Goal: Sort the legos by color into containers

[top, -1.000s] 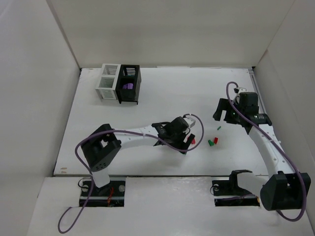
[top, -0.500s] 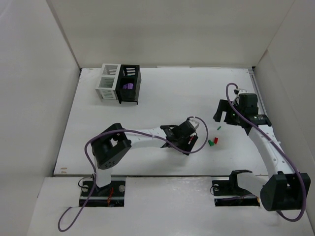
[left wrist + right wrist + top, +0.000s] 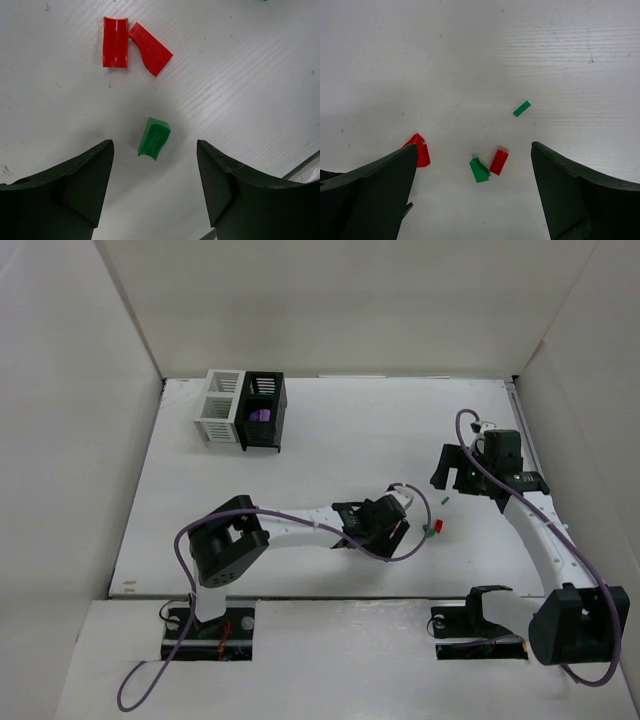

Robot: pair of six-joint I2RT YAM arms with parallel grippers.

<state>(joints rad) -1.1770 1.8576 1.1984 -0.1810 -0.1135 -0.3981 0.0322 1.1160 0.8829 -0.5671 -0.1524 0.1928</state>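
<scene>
Stretching further right with jaws narrowing, left gripper (image 3: 154, 162) is straddling, part-open and not touching, the small green plastic lego brick (image 3: 154, 138) lying near two red plastic bricks (image 3: 150, 50), so best lowering centred before pinching; right gripper (image 3: 474, 150) is hovering wide open nearby.

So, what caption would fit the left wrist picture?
Open left gripper poised over a green lego, two red legos beyond.

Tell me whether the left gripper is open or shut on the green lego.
Open. In the left wrist view the left gripper has its fingers apart; the green lego lies between them, touching neither.
</scene>
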